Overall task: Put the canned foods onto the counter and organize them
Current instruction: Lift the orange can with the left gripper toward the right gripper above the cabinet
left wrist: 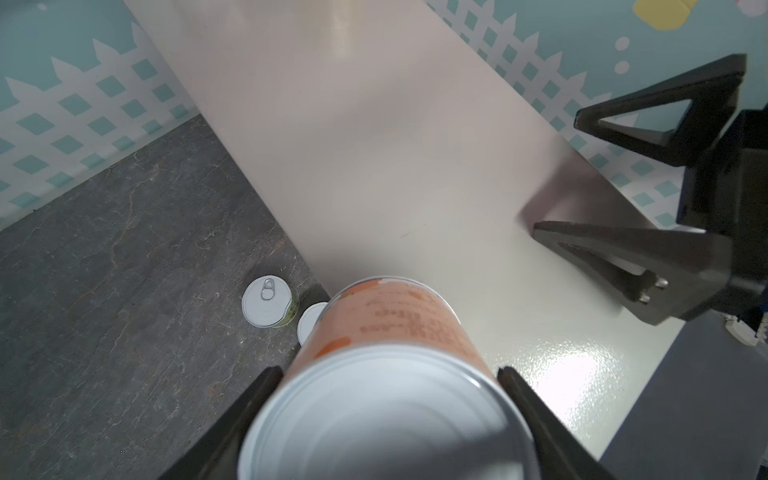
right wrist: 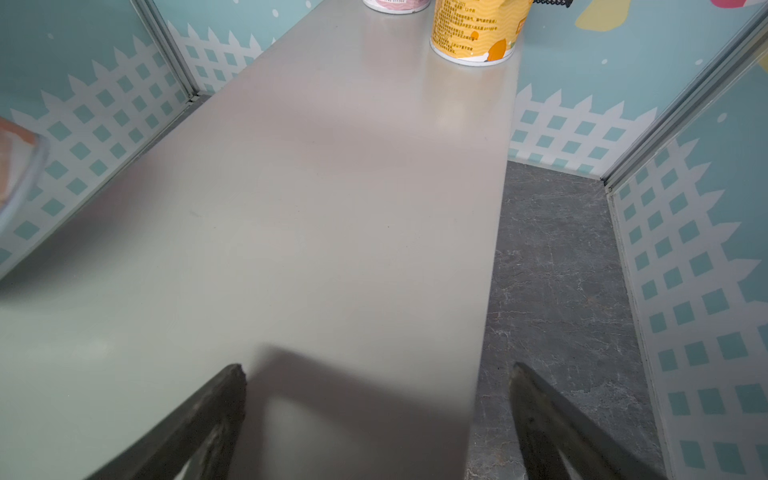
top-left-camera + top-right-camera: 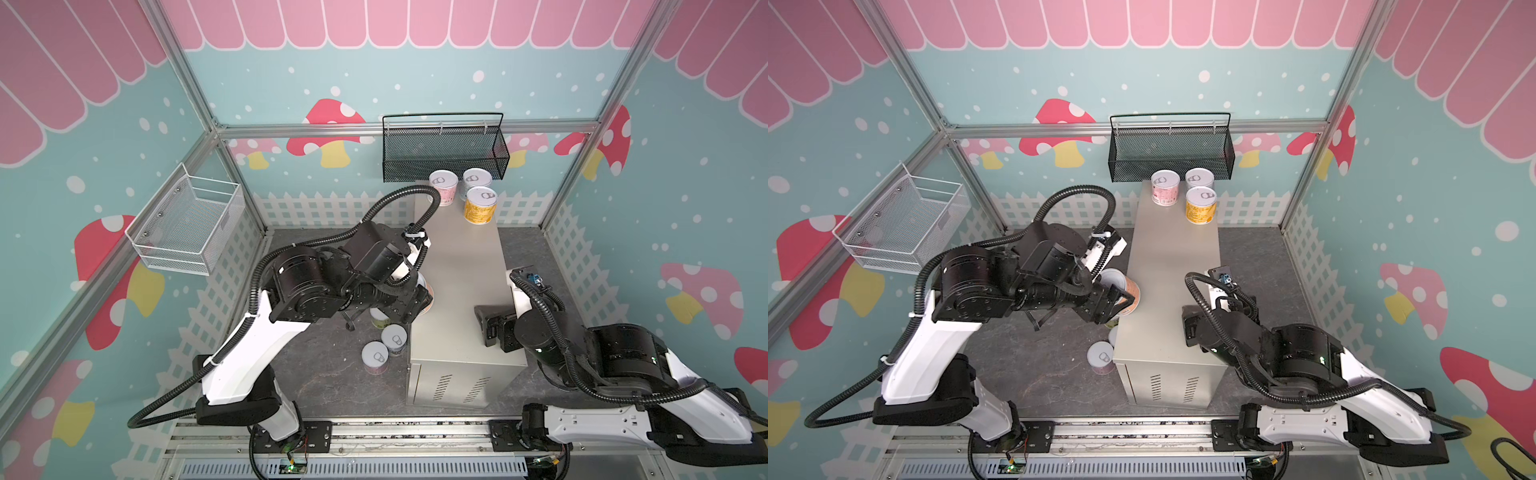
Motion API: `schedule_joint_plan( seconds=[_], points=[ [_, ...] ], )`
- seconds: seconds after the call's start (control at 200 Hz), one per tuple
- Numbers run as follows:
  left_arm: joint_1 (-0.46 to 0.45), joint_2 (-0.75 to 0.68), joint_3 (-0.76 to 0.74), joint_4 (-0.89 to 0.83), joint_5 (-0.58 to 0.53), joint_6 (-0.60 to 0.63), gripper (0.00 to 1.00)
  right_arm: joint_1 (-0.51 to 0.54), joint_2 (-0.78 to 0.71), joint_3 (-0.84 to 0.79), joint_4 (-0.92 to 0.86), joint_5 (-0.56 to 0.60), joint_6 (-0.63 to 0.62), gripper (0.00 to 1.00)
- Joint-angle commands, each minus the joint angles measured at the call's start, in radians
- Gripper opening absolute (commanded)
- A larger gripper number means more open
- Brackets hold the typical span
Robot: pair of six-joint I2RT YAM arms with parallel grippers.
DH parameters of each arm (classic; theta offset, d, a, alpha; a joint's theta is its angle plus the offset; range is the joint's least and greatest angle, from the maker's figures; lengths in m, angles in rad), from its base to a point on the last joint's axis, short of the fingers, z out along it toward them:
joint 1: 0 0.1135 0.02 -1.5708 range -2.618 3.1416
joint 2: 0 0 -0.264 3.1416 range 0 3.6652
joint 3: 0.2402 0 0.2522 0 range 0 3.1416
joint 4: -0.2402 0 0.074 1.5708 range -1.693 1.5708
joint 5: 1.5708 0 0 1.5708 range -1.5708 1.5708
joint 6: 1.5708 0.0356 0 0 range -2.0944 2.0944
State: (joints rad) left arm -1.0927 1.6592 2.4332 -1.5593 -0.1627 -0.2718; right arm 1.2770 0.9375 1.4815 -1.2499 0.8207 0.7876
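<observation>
At the left edge of the counter, the left gripper pinched the orange can, tilted; best righted before landing by the far-end cans. The right gripper hung spread, empty.

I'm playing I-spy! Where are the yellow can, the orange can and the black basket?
yellow can (image 3: pixel 478 212): in a top view, on its label.
orange can (image 1: pixel 397 318): left wrist view, on its label.
black basket (image 3: pixel 440 160): in a top view, on its front mesh.

Both top views overhead, looking down, wrist cameras close above counter (seen in all)
</observation>
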Motion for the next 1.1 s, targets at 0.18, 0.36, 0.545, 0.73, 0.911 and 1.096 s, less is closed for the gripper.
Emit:
schedule_joint_plan(
  seconds=[0.18,0.36,0.545,0.73,0.911,1.096],
  points=[
    [-0.019,0.120,0.126,-0.041,-0.089,0.031,0.61,-0.002,-0.040,-0.049,0.042,-0.062,-0.035,0.99],
    [-0.019,0.189,0.171,-0.033,-0.104,0.043,0.71,-0.003,-0.038,-0.053,0.052,-0.067,-0.044,0.99],
    [-0.019,0.234,0.198,-0.010,-0.106,0.061,0.77,-0.002,-0.053,-0.064,0.068,-0.078,-0.045,1.00],
    [-0.019,0.238,0.205,0.026,-0.103,0.075,0.81,-0.002,-0.060,-0.066,0.068,-0.080,-0.044,0.99],
    [-0.018,0.180,0.151,0.076,-0.071,0.087,0.88,-0.002,-0.050,-0.058,0.069,-0.077,-0.049,1.00],
    [-0.017,0.033,-0.043,0.205,-0.041,0.106,0.94,-0.002,-0.023,-0.048,0.077,-0.067,-0.055,1.00]
  ],
)
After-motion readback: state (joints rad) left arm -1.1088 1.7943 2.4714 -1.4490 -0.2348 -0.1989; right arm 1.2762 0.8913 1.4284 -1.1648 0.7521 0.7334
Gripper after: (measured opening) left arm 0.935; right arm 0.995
